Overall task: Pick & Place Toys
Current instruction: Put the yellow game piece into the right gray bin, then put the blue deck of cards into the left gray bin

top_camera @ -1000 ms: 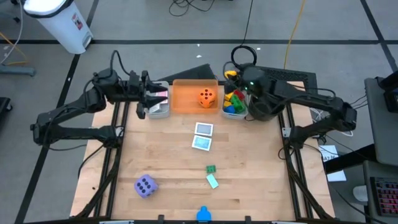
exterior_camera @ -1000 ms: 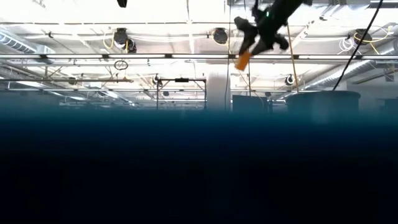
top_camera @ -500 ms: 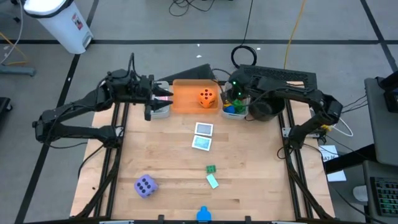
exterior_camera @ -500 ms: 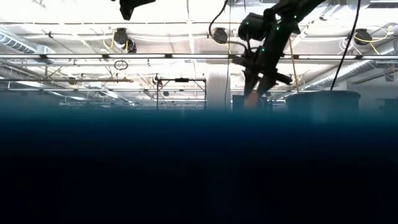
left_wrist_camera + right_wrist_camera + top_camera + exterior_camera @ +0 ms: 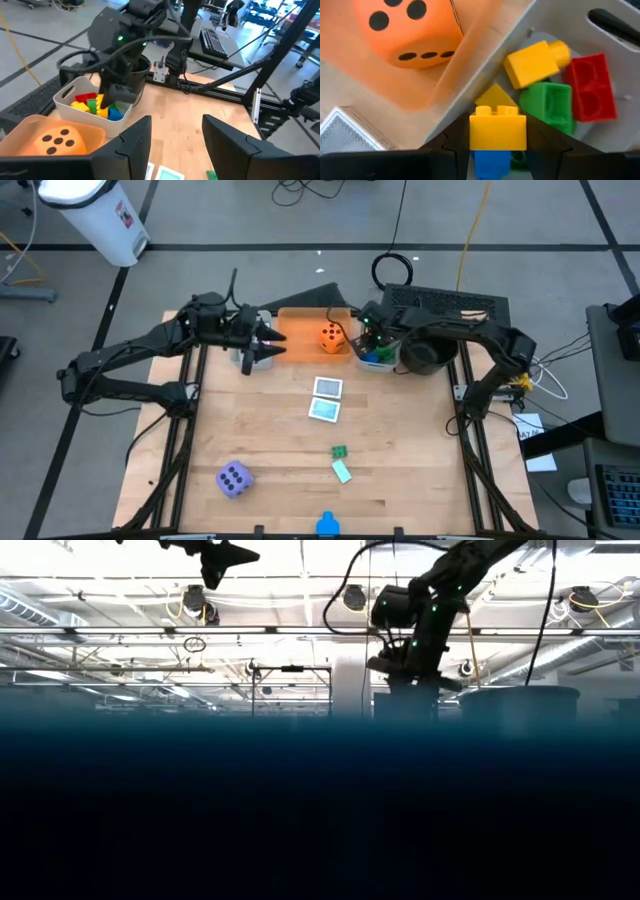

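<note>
From above, the right gripper (image 5: 372, 346) hangs low over the grey bin (image 5: 385, 358) of bricks at 1 o'clock on the worktop (image 5: 400, 440). The left gripper (image 5: 268, 346) hovers at 11 o'clock, at the left end of the orange bin (image 5: 300, 340), which holds the orange die (image 5: 333, 336). Still loose on the worktop: 2 picture cards (image 5: 325, 398) at centre, a green brick (image 5: 339, 451) and a pale card (image 5: 342, 471) towards 6 o'clock, the purple die (image 5: 233, 478) at 7 o'clock, a blue brick (image 5: 327, 526) at the near edge.

The low view gives only silhouettes: one arm high up, the other dipping behind the dark foreground, no toys visible.

The left wrist view looks across both bins and shows the left gripper's fingers (image 5: 136, 142) parted with nothing between them. The orange die sits at 8 o'clock, the bricks beside it.

The right wrist view settles what the overhead cannot: the right gripper (image 5: 498, 145) is clamped on a yellow brick (image 5: 498, 131) directly above the grey bin's rim (image 5: 485, 75), with yellow, green and red bricks inside and a blue one just below.

My read: this is the drop-off of that brick. Next comes easing fully inside the rim, then opening the jaws; after that, the loose toys wait.
</note>
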